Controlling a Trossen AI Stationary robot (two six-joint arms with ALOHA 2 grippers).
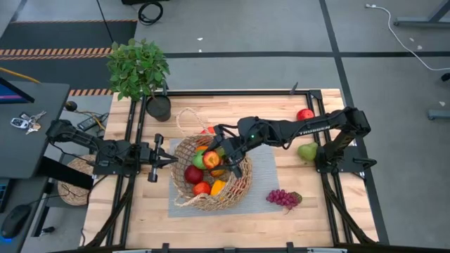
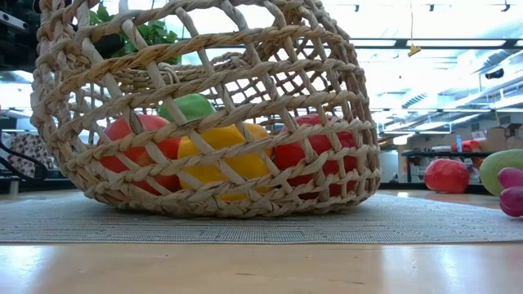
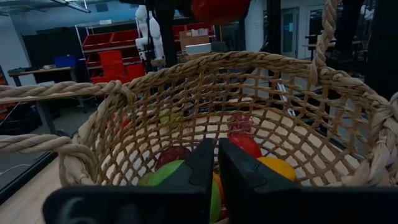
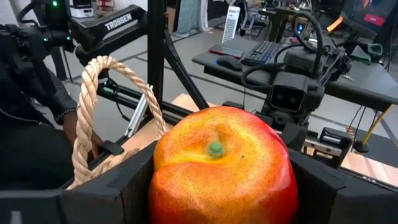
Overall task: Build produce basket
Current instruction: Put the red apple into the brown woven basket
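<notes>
Here, the right gripper [image 1: 214, 159] is clamped on a red-yellow apple [image 4: 221, 168] above the wicker basket [image 1: 184, 193] at the table's middle; released too high or off-centre, it could bounce off the piled fruit. Inside lie a green apple [image 1: 199, 161], red apple [image 1: 193, 174] and orange [image 1: 218, 187]. The left gripper [image 1: 171, 161], fingers together, rests at the rim. Farther right wait grapes [image 1: 282, 198] and a pear [image 1: 306, 151].

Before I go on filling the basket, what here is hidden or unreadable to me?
- Basket floor: high view, covered by fruit and the right gripper holding the red-yellow apple.
- Grapes and pear: low view, cut off by the edge.
</notes>
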